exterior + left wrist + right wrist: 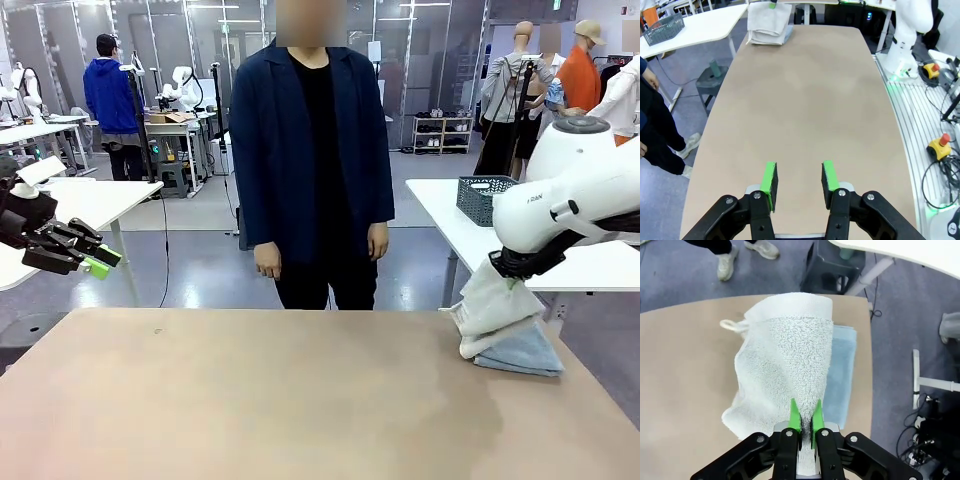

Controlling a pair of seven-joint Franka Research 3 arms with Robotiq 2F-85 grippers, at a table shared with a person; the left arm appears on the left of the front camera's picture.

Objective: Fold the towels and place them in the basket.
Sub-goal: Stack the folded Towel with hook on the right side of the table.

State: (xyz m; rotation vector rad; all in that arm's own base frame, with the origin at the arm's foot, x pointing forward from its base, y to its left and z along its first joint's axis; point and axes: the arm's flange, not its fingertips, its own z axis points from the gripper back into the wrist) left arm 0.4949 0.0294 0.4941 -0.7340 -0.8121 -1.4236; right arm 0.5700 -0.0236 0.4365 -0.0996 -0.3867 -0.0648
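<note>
From the front I saw the right tool [804,416] at the table's right; its wrist view showed it pinching the cream-white towel [790,365] over the blue-grey towel [844,375]. Left tool [799,180] gaped, empty.

Worktop [250,400]: tan, matte surface with rounded corners. Pale blue-grey towel [525,355] lies folded flat at the far right corner; cream-white towel [495,305] rests partly on top of it.

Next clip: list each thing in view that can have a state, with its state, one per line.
Left hand: open, holding nothing, above the table.
Right hand: shut on the cream towel.
Cream towel: pinched and partly lifted, lower end resting on the blue towel.
Blue towel: folded, flat on the table's corner.
Dark basket: on the white side table, upright.
</note>
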